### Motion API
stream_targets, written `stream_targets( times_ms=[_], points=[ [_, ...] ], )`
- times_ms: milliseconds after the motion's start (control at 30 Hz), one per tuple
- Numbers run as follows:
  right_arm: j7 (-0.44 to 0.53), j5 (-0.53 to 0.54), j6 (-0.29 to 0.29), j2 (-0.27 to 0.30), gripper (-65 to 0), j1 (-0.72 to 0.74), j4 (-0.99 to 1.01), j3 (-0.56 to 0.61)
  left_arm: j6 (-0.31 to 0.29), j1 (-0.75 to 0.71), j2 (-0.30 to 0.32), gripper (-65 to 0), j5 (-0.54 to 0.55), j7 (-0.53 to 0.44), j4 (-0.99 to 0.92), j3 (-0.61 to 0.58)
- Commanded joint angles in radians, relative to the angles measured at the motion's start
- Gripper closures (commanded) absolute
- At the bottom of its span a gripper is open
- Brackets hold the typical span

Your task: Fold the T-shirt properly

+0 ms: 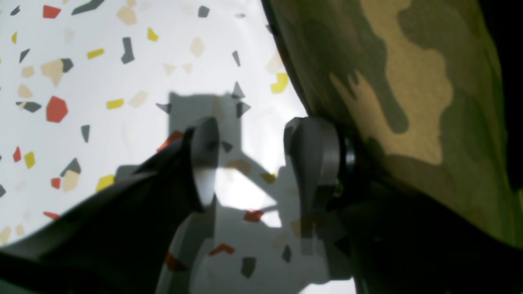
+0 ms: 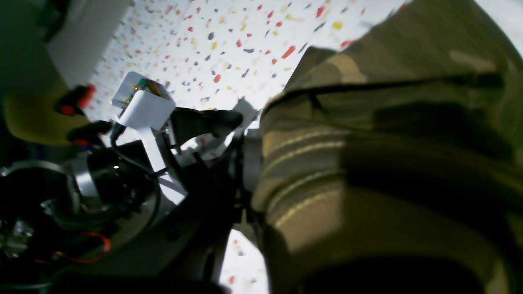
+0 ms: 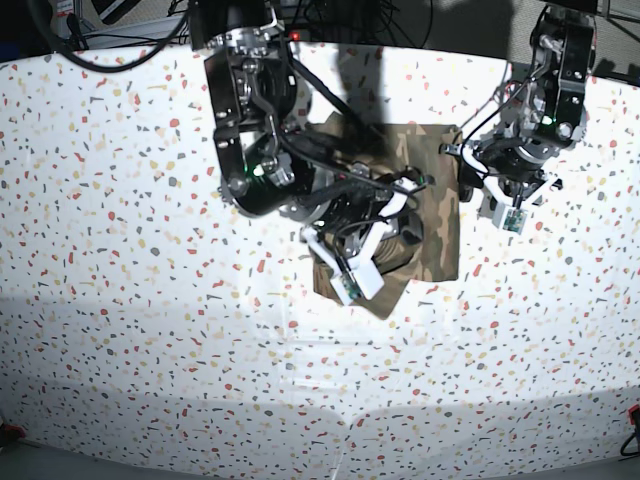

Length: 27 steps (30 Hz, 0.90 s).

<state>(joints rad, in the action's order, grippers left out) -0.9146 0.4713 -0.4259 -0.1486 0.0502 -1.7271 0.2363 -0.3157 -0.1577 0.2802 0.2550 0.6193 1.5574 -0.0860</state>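
Observation:
The camouflage T-shirt (image 3: pixel 437 245) lies folded into a rough rectangle in the middle of the table. My left gripper (image 1: pixel 257 163) is open and empty just off the shirt's edge (image 1: pixel 408 81), with bare table between its fingers and one finger against the cloth. It also shows in the right wrist view (image 2: pixel 239 141) and in the base view (image 3: pixel 458 170). My right gripper (image 3: pixel 405 215) is high over the shirt's middle. In the right wrist view bunched cloth (image 2: pixel 388 143) fills the right side and hides its fingers.
The white speckled table top (image 3: pixel 150 300) spreads around the shirt. A yellow box with red buttons (image 2: pixel 36 118) stands past the table's edge. Cables (image 3: pixel 130 40) run along the back.

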Motion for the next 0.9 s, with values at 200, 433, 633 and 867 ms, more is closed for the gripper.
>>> stream_targets(
  times_ms=[200,433,633,867],
  points=[
    [0.085,0.254,-0.085,-0.008,-33.1,0.029,-0.009,0.002,-0.026,-0.005,0.054,-31.1,0.034,0.046,0.022,-0.013],
    [0.023,0.375,-0.152,-0.008,-33.0,0.095,-0.009,0.002,0.082,-0.005,0.163,-31.1,0.005,0.081,0.097,-0.012],
    [-0.003,0.37,-0.154,-0.008,-33.0,0.128,-0.009,0.002,0.156,-0.005,0.218,-31.1,-0.05,0.092,0.121,-0.011],
    [-0.019,0.189,-0.156,-0.008,-33.0,0.182,-0.009,-0.046,0.172,-0.005,0.219,-31.1,-0.015,0.079,0.169,0.042]
  ],
)
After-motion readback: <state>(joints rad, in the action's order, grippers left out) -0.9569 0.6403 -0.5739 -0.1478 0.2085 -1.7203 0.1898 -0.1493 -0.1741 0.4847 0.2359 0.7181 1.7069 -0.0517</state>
